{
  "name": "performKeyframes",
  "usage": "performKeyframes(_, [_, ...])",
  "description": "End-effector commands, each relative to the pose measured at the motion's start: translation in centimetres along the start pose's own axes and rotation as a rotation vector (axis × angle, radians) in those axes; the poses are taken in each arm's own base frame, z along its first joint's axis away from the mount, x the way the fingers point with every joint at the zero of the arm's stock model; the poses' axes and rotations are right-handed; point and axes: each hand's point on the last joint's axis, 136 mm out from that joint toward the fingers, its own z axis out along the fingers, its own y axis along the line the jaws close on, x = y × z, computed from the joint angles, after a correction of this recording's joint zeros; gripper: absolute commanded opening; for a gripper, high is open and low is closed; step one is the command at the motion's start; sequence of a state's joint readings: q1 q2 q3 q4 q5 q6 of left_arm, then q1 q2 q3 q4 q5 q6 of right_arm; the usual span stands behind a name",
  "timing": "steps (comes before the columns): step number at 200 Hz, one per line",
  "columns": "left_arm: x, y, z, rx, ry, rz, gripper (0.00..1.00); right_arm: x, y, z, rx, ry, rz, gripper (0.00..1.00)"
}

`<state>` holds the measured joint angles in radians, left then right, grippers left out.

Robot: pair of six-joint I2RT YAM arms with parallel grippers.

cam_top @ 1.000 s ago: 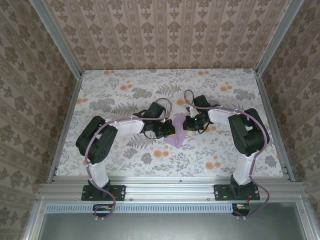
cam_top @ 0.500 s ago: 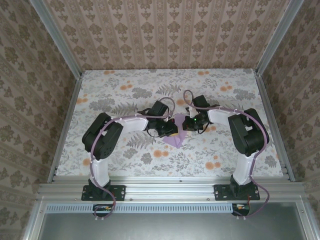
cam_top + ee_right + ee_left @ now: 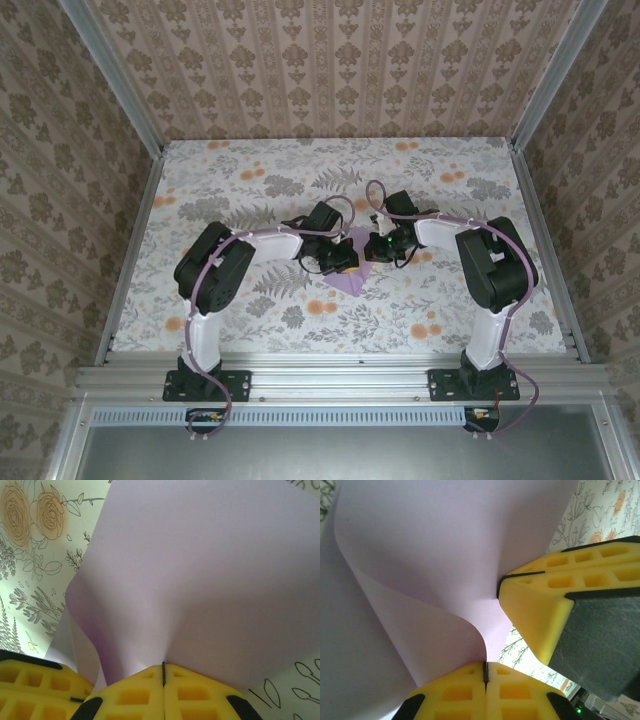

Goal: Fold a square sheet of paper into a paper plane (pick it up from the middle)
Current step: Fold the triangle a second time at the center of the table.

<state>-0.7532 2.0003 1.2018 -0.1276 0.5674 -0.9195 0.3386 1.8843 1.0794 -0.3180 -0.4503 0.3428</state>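
The square sheet of paper [image 3: 350,279] is lavender and hangs bowed between both grippers at the table's middle. My left gripper [image 3: 485,667] is shut on one edge of the sheet [image 3: 445,555], which curls up from its yellow pads. My right gripper [image 3: 163,667] is shut on the opposite edge, and the sheet [image 3: 200,570] fans out above it. From above, the left gripper [image 3: 344,259] and right gripper [image 3: 374,250] sit almost tip to tip. The right gripper's fingers [image 3: 545,595] show close by in the left wrist view. A paper plane is out of view.
The floral tabletop [image 3: 250,180] spreads around both arms. Aluminium rails [image 3: 130,250] run along the left and right sides, with patterned walls behind. The arm bases stand on the near rail [image 3: 340,380].
My left arm has swung right toward the right gripper, bunching the sheet upward. About as much purple shows over the table as before. The right arm has barely moved.
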Motion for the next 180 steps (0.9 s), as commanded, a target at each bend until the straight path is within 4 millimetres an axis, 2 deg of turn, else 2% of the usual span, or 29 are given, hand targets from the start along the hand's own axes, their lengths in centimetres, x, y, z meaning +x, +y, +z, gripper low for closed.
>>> performKeyframes(1, [-0.2,-0.2,0.3,-0.01,0.002,0.03,0.01,0.8,-0.2,1.0,0.008,0.042,0.0,0.08])
performKeyframes(70, [-0.9,0.0,0.9,-0.024,-0.015,0.021,0.02,1.0,-0.3,1.1,0.008,0.049,-0.001,0.08])
performKeyframes(114, [-0.7,1.0,1.0,-0.05,-0.011,0.02,0.02,1.1,-0.4,1.2,0.011,0.052,-0.001,0.08])
performKeyframes(180, [-0.4,2.0,0.3,-0.11,-0.02,0.036,0.02,1.2,-0.4,1.2,0.011,0.055,-0.003,0.08])
